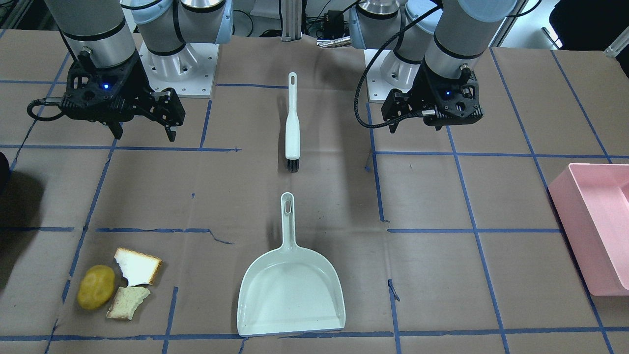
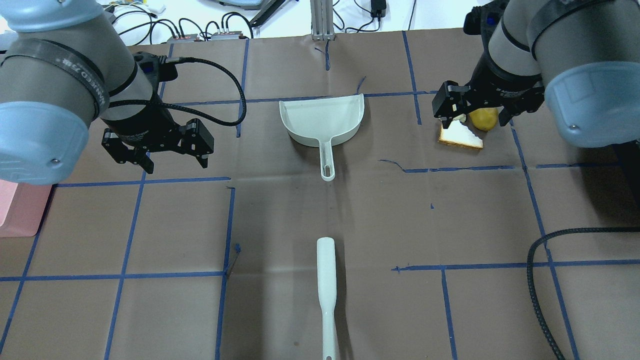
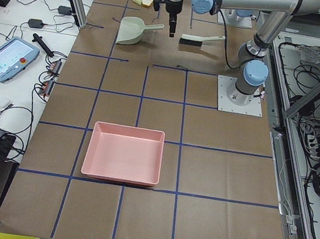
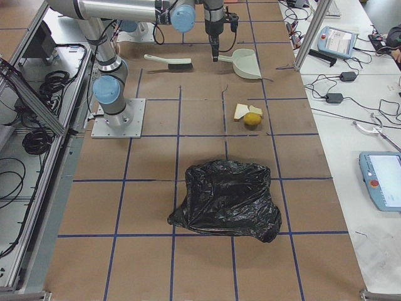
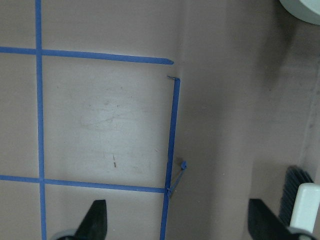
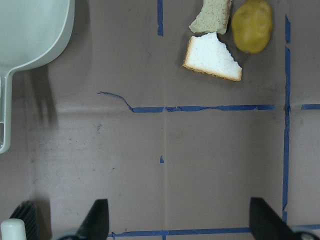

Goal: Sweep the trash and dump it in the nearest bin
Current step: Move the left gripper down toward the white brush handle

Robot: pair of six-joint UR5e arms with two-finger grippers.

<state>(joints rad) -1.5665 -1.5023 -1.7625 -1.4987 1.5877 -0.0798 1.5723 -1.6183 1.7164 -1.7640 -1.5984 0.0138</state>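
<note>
Hovering over table [image 1: 162, 196], left jaws and right jaws spread, empty, arm-band lettering [image 2: 82, 81] unreadable.

- Overhead, the right claw [image 2: 475, 120] covers part of the potato [image 2: 485, 120] and one bread piece [image 2: 462, 136]; the other can hardly be made out.
- The front view's edge cuts off the bin [image 1: 594, 221].
- The left wrist view catches only corners of dustpan [image 5: 305, 10] and brush [image 5: 300, 200].

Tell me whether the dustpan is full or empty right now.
Empty. The dustpan shows a bare white inside; the potato-like lump and both bread pieces lie on the table, apart from it.
</note>
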